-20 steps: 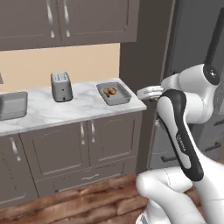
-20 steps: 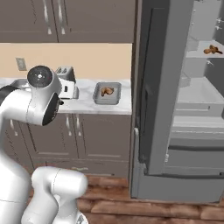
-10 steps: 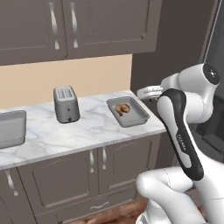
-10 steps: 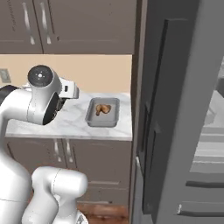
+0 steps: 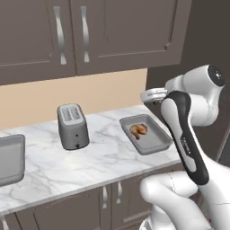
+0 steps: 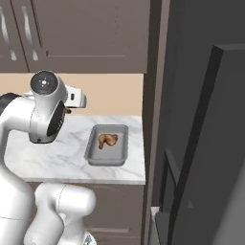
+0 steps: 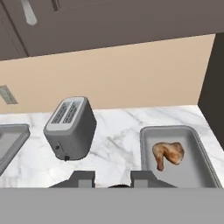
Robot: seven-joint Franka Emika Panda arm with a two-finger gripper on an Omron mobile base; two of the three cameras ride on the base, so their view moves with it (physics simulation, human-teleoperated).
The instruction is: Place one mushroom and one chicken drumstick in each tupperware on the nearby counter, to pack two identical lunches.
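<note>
A grey tupperware lies at the right end of the white marble counter, with one reddish-brown chicken drumstick in it. The hand view shows the same tupperware and chicken drumstick at lower right. A second tupperware lies at the counter's left end, cut off by the frame edge. My gripper hovers above the counter's front, between the toaster and the right tupperware. It is shut on a small dark lump, the mushroom, which also peeks out under the hand as a brown speck.
An upright silver toaster stands mid-counter, left of the right tupperware. Dark wall cabinets hang overhead. The dark fridge body and its open door stand close on the right. Bare marble lies between the toaster and both trays.
The whole picture has shifted: the base has driven closer to the counter, and the fridge interior has slid out of view. The drumstick and trays have not moved.
</note>
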